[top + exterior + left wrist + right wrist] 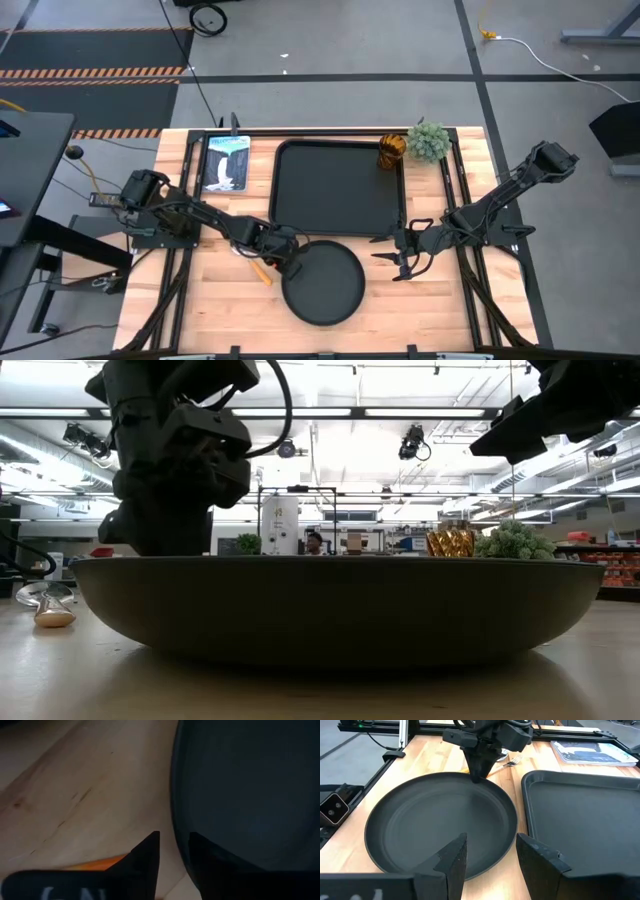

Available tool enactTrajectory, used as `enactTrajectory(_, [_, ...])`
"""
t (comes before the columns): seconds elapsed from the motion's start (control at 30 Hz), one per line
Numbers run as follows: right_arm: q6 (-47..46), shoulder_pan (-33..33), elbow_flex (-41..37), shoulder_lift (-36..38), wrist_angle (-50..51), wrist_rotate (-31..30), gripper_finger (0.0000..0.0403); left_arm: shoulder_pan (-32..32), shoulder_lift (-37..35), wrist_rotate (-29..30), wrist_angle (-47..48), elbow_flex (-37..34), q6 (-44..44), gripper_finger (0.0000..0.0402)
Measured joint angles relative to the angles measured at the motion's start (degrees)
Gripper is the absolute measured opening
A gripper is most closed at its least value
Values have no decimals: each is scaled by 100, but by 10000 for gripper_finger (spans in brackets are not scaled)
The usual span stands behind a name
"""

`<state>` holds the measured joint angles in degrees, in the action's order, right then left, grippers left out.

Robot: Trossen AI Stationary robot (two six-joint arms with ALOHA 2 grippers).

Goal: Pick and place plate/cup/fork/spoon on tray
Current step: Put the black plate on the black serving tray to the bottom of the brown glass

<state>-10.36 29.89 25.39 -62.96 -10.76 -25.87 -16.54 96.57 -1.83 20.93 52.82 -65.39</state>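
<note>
The round black plate (322,282) lies flat on the wooden table, near the front edge. My left gripper (293,262) points down at the plate's left rim (176,810). It is open by a narrow gap, with one finger (146,857) outside the rim and one (210,862) over the plate's inside. Wood shows between the outer finger and the rim. The black tray (338,188) lies behind the plate. The amber cup (391,152) stands at the tray's far right corner. An orange handle (260,270) lies left of the plate, and the fork's tines (512,760) show there. My right gripper (405,258) is open and empty, right of the plate.
A small green plant (428,142) stands beside the cup at the far right. A magazine (225,163) lies left of the tray. Black frame rails (463,190) run along the table's sides and far edge. Bare wood lies right of the plate.
</note>
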Motion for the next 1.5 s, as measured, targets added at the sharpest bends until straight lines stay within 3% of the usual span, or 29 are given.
enactTrajectory(0.47, [-6,-1,0,0,-1,1,175,41,-4,244,80,2,111,15])
enactTrajectory(0.67, [-117,0,0,1,41,3,175,101,-4,228,116,32,275,12])
enactTrajectory(0.83, [-459,0,0,152,290,59,175,249,-4,6,210,447,634,14])
enactTrajectory(1.23, [-1112,0,0,1010,1449,123,175,1453,-9,-142,1246,1651,2146,15])
enactTrajectory(1.5, [-1023,0,0,1287,1432,-646,175,2478,168,-220,958,1659,2762,15])
